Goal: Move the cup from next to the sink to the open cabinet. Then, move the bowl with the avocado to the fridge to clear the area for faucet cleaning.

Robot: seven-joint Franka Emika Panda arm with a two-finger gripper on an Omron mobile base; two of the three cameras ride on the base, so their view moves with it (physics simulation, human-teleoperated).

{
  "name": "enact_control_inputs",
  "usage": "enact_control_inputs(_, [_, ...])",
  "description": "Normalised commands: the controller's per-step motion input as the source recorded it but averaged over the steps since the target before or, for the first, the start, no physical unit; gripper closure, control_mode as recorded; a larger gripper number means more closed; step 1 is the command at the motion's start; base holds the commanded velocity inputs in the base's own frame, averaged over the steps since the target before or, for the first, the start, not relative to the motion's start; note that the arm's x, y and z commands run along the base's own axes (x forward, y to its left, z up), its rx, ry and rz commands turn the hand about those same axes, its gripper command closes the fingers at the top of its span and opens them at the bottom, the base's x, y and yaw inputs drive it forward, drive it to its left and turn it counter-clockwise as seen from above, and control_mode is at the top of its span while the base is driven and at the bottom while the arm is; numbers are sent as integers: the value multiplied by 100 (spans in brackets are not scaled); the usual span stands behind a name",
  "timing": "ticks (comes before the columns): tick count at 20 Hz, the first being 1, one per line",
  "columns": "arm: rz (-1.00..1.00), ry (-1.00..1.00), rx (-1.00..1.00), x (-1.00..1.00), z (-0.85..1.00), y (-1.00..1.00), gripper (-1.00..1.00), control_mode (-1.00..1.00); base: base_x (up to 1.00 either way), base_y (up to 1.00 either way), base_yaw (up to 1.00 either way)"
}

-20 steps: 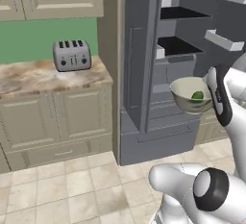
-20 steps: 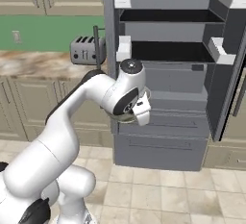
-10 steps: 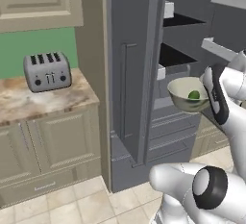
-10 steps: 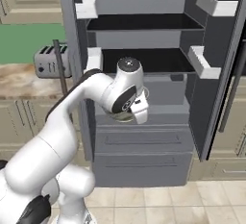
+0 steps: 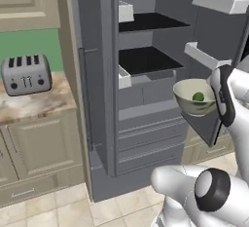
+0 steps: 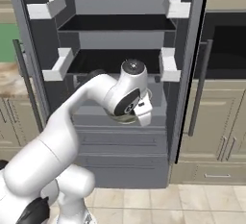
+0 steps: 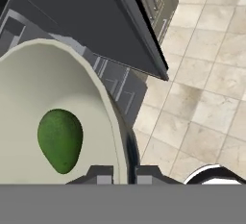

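Two finger tips of the gripper (image 7: 117,174) straddle the rim of the bowl (image 5: 194,97), one inside and one outside, so the tool appears clamped on that rim, though the contact itself sits at the very edge of the hand view and is hard to confirm. The avocado (image 7: 59,140) lies in the bowl's pale hollow, just ahead of the inner tip. The bowl hangs in the air in front of the open fridge (image 5: 146,94), roughly level with the lower dark shelf (image 5: 146,59) and above the drawers (image 6: 125,146). The second half of the task looks underway: carrying the bowl into the fridge. To do this well, the arm should keep the bowl level so the avocado does not roll out, lift slightly so the base clears the shelf's front edge, and push straight ahead between the white door-side brackets (image 6: 56,64) flanking the opening. The bowl is wide and held at one side only, so it may sag or twist; a slow advance and a gentle set-down before releasing seem wise.
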Motion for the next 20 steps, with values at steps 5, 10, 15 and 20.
enact_control_inputs(5, [0,0,0,0,0,0,100,100,28,0,25])
enact_control_inputs(10, [0,0,0,0,0,0,100,100,3,-7,33])
enact_control_inputs(15, [0,0,0,0,0,0,100,100,27,-32,16])
enact_control_inputs(20, [0,0,0,0,0,0,100,100,40,-45,14])
